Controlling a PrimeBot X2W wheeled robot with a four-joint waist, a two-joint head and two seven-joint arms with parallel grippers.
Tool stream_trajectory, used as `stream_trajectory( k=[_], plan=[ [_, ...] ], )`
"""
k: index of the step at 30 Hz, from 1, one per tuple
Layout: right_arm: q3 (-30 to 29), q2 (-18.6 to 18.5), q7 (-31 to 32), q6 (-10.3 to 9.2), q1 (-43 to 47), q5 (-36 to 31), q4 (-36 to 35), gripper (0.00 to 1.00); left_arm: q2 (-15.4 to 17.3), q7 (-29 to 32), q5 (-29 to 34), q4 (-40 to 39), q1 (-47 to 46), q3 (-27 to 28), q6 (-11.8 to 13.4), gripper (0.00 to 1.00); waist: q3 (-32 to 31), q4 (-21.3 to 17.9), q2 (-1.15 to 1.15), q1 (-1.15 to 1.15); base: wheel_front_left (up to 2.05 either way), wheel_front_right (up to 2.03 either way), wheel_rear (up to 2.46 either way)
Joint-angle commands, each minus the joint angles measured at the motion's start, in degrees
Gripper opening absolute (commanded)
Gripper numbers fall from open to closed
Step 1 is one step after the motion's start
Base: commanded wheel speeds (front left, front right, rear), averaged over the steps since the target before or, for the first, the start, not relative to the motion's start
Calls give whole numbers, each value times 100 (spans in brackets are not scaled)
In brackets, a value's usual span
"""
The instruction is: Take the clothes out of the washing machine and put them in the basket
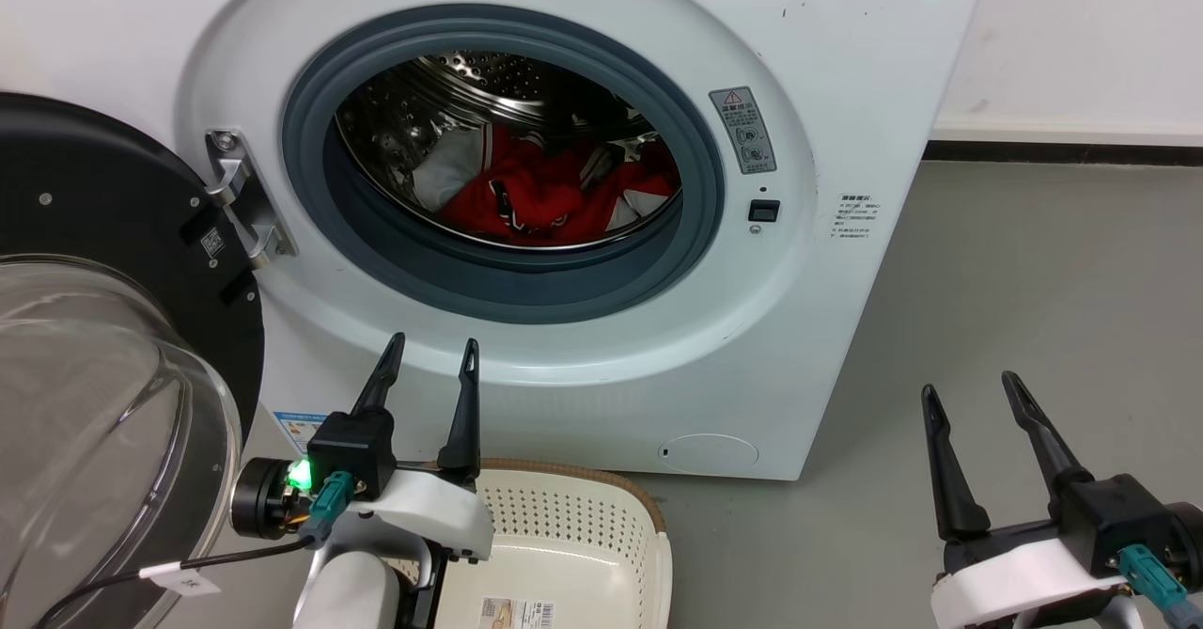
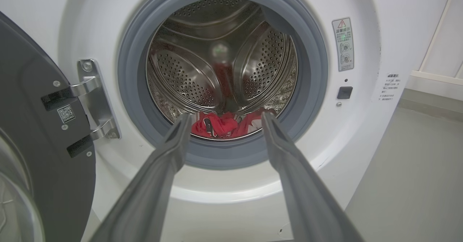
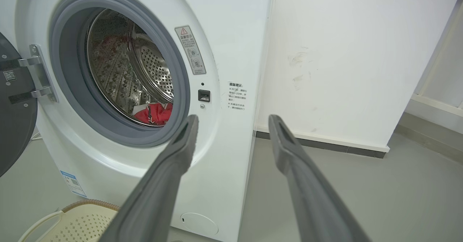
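Grey floor (image 1: 1034, 309), white wall (image 1: 1081, 37); the washing machine (image 1: 827, 65) stands before us with its door (image 1: 94, 196) swung wide.
We see the clothes (image 1: 545, 201) heaped low in the drum; the basket (image 1: 564, 516) sits at the washer's foot; our left gripper (image 1: 433, 340) and right gripper (image 1: 969, 383) are spread, grasping nothing.

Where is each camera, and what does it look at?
Head view: on the head, looking down at washing machine, basket, left gripper, right gripper.
Left wrist view: on the left arm, facing into the drum; its fingers show.
Right wrist view: on the right arm, facing machine and wall; its fingers show.
Shared: the red clothes.
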Motion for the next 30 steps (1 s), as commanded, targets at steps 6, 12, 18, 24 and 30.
stream_trajectory(
  k=[6, 12, 18, 24, 30],
  plan=[
    [-2, 7, -27, -2, 45, 43, 53, 100, -5, -17, -57, 56, -51, 13, -14, 100, 7, 8, 0, 0, 0, 0, 0],
    [-15, 7, -26, -2, 30, 83, 53, 100, -8, -17, -76, 84, -70, -5, 8, 100, 27, 19, 0, 0, 0, 0, 0],
    [-14, 7, -3, -2, -79, 86, -46, 100, -10, -17, -19, 55, -179, -42, 72, 100, 204, 14, 0, 0, 0, 0, 0],
    [30, 7, 36, -2, -320, 25, -311, 100, -10, -17, 74, 90, -597, -69, 138, 100, 796, -79, 0, 0, 0, 0, 0],
    [90, 8, 24, -2, -748, -4, -627, 100, 36, -17, 198, 273, -1336, 23, 215, 100, 1687, -285, 0, 0, 0, 0, 0]
  ],
)
